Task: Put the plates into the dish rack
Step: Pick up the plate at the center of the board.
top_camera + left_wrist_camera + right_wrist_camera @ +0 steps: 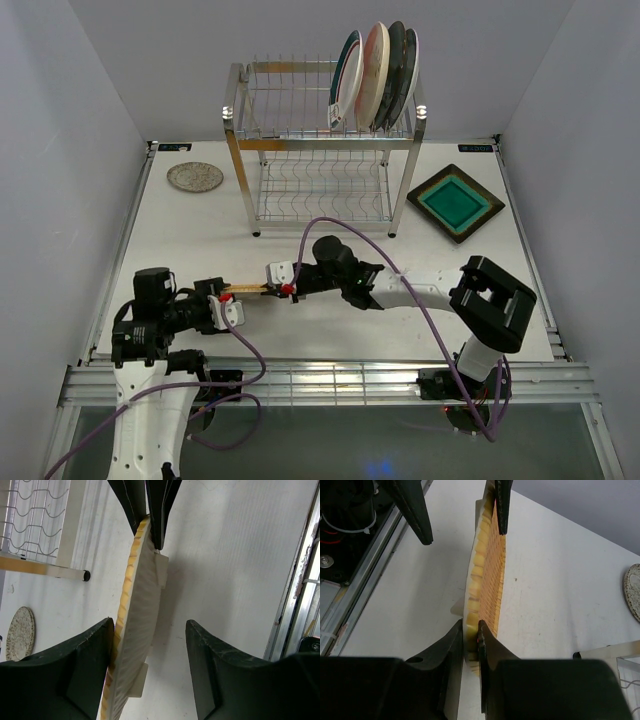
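Handing over above the tabletop (200,240), I'm working in front of the rack (320,150), whose top tier holds four plates (378,75). The brown plate (456,202) lies flat to its right. The yellow plate (490,565) stands on edge between the arms, and the silver plate (195,177) lies at the far left. My right fingers (451,645) are clamped on one rim. My left fingers (90,655) are apart, one touching the plate, the other clear. I'd centre the left pair, close firmly, and only then release the right.
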Motion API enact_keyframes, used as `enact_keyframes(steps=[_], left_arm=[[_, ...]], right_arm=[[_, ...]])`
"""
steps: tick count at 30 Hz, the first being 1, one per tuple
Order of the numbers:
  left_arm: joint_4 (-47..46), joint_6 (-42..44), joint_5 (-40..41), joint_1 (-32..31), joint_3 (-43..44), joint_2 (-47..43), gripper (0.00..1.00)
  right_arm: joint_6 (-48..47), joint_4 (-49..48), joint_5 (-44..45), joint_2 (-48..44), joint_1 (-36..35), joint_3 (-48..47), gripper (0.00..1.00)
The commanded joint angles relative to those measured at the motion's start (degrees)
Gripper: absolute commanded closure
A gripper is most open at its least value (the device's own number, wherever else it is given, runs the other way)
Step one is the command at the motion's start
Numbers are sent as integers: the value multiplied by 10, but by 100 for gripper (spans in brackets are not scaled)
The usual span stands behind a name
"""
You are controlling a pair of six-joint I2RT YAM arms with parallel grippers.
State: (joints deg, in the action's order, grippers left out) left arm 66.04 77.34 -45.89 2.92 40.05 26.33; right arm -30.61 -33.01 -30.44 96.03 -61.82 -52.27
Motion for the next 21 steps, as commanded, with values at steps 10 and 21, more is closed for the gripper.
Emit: enact_keyframes(steps=[10, 21], left_arm=[[13, 19, -11, 2, 29, 44, 25], [19, 39, -5, 2, 16, 58, 42]], right_arm=[[-5, 0, -11, -37, -15, 4, 88], [-9, 1, -10, -42, -20, 8, 88]])
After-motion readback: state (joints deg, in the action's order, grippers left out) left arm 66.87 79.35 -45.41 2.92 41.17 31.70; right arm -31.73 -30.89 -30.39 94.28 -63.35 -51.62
